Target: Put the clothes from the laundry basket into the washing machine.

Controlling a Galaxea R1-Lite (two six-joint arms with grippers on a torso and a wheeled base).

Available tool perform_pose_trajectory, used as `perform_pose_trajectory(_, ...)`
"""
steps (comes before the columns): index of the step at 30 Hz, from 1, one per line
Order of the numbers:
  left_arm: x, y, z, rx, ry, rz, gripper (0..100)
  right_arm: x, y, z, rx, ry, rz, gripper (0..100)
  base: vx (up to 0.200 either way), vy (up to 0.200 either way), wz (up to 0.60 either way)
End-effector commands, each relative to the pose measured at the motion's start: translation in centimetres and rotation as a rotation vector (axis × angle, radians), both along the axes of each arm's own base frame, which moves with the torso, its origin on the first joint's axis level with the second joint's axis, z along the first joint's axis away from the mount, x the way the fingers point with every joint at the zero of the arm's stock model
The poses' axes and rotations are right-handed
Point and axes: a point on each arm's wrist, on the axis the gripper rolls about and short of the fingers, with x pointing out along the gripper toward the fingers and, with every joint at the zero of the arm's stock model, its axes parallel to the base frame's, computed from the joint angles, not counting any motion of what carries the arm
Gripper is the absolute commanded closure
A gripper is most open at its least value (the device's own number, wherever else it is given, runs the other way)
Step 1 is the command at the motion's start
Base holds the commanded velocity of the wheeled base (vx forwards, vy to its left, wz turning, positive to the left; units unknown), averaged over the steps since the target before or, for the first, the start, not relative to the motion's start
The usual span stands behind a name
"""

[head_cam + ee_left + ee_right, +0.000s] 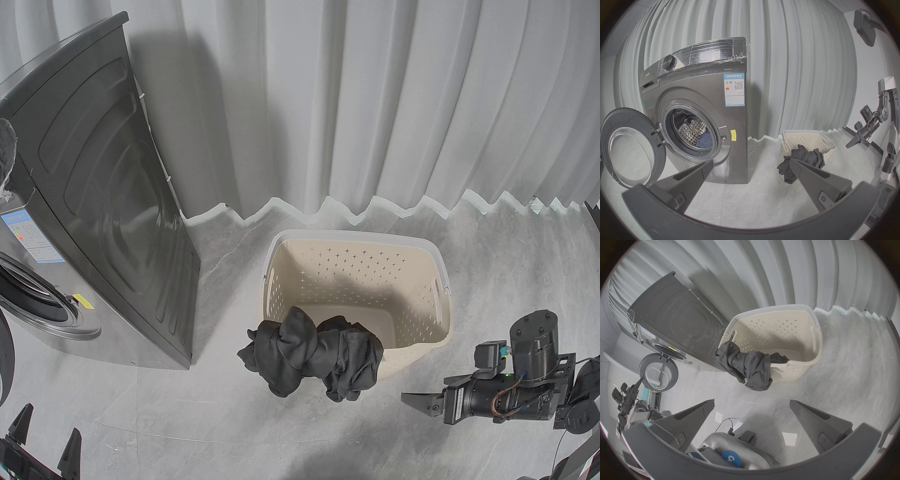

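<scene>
Your dark clothes (312, 357) hang in a bunched heap over the near rim of the cream laundry basket (362, 236). Most of the bundle spills down the outside wall at the corner nearest the washing machine (106, 200), and a smaller fold lies inside the basket.

The basket stands on the grey floor (237, 412) just in front of a pale curtain (375, 94), with the machine beside it on your left.

From the left wrist, the machine's round door (629, 147) stands swung wide open. A dark piece of cloth (704, 141) lies low in the steel drum.

Your left gripper (52, 420) sits low in front of the machine, well apart from the basket. Its fingers are spread with nothing between them, and the left wrist view frames the machine, the basket (807, 137) and the clothes (800, 159) beyond the tips.

Your right gripper (415, 400) is held low, near the basket's near right corner but not touching it, and points across toward the hanging clothes. In the right wrist view its fingers (693, 415) are likewise spread and empty, with the clothes (747, 365) and the basket (775, 330) lying past them and the open door (659, 371) farther off.
</scene>
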Motion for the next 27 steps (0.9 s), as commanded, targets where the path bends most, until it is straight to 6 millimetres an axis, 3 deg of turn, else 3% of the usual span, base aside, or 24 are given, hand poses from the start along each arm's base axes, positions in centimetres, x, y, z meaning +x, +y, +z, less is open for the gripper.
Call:
perform_pose_trajectory(1, 0.0, 0.0, -0.5, -0.003, 0.001, 0.001, 0, 1.0, 1.4, -0.9, -0.013, 0.015, 0.013, 0, 0.000, 0.000, 0.00)
perform_pose_trajectory(15, 0.0, 0.0, -0.5, -0.008, 0.001, 0.003, 0, 3.7, 4.4, -2.7, -0.068, 0.025, -0.012, 0, 0.000, 0.000, 0.00)
perform_pose_trajectory(27, 0.0, 0.0, -0.5, -0.008, 0.002, 0.003, 0, 6.1, 7.4, -5.4, -0.073, 0.079, -0.065, 0, 0.000, 0.000, 0.00)
